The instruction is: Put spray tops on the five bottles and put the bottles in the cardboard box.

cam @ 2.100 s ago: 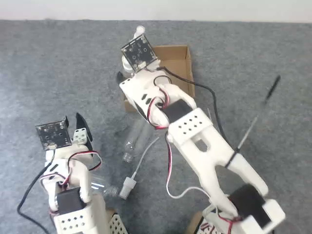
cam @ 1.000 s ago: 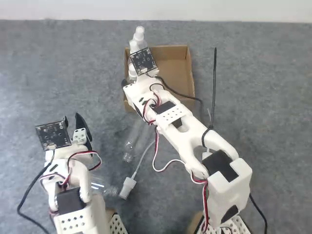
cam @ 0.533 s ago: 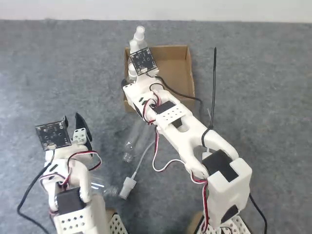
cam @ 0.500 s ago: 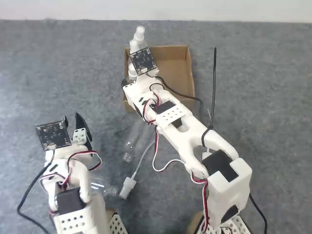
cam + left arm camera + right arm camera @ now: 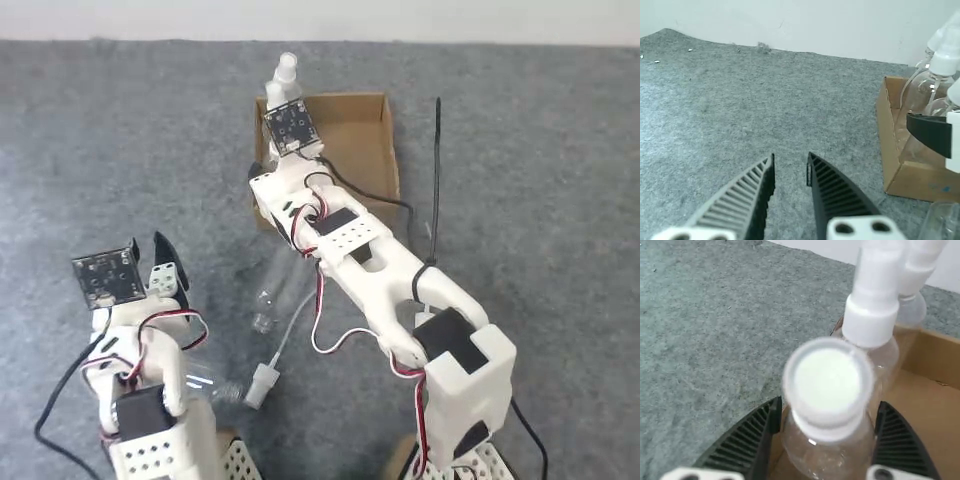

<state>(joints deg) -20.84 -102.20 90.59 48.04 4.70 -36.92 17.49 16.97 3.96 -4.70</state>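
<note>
- At the far corner of the cardboard box (image 5: 365, 150), on the left arm's side: right gripper (image 5: 829, 406), jaws opening on either side of an upright bottle (image 5: 825, 460), around its clear body just under its white spray top (image 5: 827, 375).
- Same corner, just behind that bottle: second bottle (image 5: 885, 352) and third bottle (image 5: 912, 307), both upright and both capped. They stand close together, and I cannot tell whether they touch.
- Near edge of the desk (image 5: 120, 130), well apart from the box: left gripper (image 5: 790, 167), held low over the grey felt. I see its jaws parted by a narrow gap with nothing between them.
- Middle of the desk, between the two arms: bare bottle (image 5: 275, 285), clear, lying on its side with its open neck towards the arm bases.
- Just beside the bare bottle: loose spray top (image 5: 262, 382), white, lying flat with its thin tube running up alongside that bottle.
- Beside the left arm's base: another clear bottle (image 5: 212, 388), lying down, uncapped, partly hidden by the arm.
</note>
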